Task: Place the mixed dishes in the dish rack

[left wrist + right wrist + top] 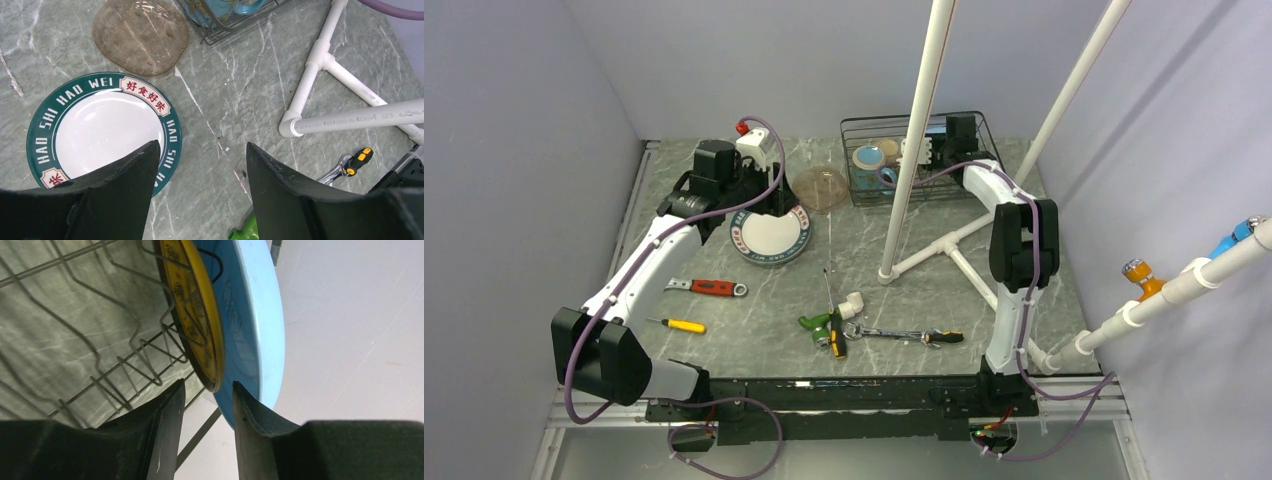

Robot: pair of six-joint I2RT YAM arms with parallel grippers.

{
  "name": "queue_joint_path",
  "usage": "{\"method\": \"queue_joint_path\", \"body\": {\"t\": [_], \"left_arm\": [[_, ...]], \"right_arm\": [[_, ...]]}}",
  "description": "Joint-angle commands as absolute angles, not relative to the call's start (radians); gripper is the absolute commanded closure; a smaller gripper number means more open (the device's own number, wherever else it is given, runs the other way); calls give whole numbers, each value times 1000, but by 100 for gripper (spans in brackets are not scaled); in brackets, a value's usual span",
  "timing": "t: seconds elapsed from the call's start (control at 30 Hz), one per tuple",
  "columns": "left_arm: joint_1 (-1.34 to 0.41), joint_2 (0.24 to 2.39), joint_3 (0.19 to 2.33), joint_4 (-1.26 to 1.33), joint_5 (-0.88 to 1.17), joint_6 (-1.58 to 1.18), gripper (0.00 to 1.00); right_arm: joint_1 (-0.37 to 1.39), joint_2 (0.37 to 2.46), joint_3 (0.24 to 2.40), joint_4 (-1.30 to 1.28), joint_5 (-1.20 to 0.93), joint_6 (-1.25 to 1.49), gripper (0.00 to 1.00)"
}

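The white plate with a dark green lettered rim (pixel 771 237) lies flat on the table, also in the left wrist view (pixel 100 127). My left gripper (pixel 202 148) is open and empty above the plate's right edge. The clear brownish bowl (pixel 821 187) sits between that plate and the dish rack (pixel 969 125). The teal mug (pixel 871 163) is in the rack's left part. My right gripper (pixel 207 389) is open inside the rack. The rim of the dark yellow-centred plate (pixel 197 315) stands in the wire slots just beyond its fingertips. The light-blue plate (pixel 252 310) stands behind it.
A white pipe frame (pixel 954 245) stands right of centre, and one upright pipe (pixel 914 150) crosses in front of the rack. A red-handled wrench (pixel 714 287), a yellow screwdriver (pixel 682 325), a green-handled tool (pixel 817 322) and a wrench (pixel 904 334) lie on the near table.
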State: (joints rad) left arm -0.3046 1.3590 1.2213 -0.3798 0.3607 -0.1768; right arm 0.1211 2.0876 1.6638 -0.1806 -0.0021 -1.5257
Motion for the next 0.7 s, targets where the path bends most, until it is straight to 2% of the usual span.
{"method": "queue_joint_path", "body": {"t": [0.0,0.37,0.67], "left_arm": [[-305,1356,1227,-350,369,-166,31],[-305,1337,1226,-360,347,-172,30],[-305,1290,1191,-331,319,-168,19]], "right_arm": [[117,1977,1607,-168,-32,-1461,58],[123,1811,1440,-186,-36,-1346,57],[132,1665,1302,-198,-44,-1144,56]]}}
